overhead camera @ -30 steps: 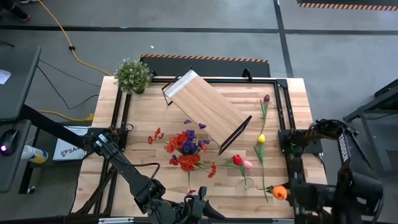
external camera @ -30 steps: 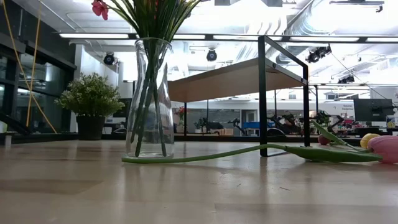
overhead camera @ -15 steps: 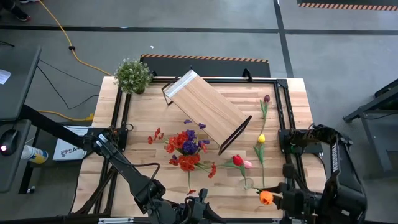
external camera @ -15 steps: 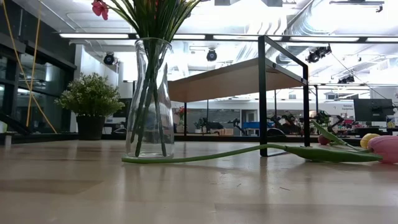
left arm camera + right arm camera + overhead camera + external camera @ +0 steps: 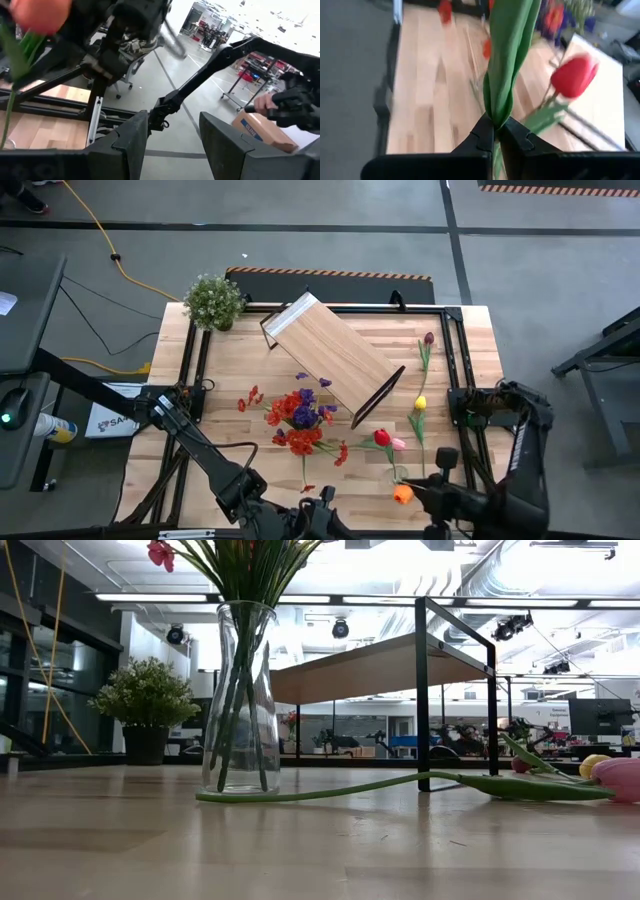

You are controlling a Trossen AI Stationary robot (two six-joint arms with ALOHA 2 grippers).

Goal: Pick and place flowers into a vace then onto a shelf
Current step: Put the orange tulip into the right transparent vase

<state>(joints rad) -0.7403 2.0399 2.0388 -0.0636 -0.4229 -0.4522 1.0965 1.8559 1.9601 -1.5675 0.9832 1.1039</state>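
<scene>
Orange tulip (image 5: 402,494) lifted near table's front; shelf (image 5: 333,357) lies diagonal behind.

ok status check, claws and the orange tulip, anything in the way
Right claw shut on the orange tulip stem, near table's front edge. Left claw open, empty, parked at front. Vase already holds flowers. Red tulip lies between.

Setting: an industrial robotics lab or workshop. Indicators: grey concrete floor (image 5: 330,210) with dark marking lines and hazard-striped tape (image 5: 330,273); a yellow cable (image 5: 95,230) trailing across it; ceiling strip lights (image 5: 330,600) and exposed ductwork (image 5: 500,575); wheeled equipment stands (image 5: 240,92); a plank bench (image 5: 230,360) inside a black metal frame (image 5: 455,360).
</scene>
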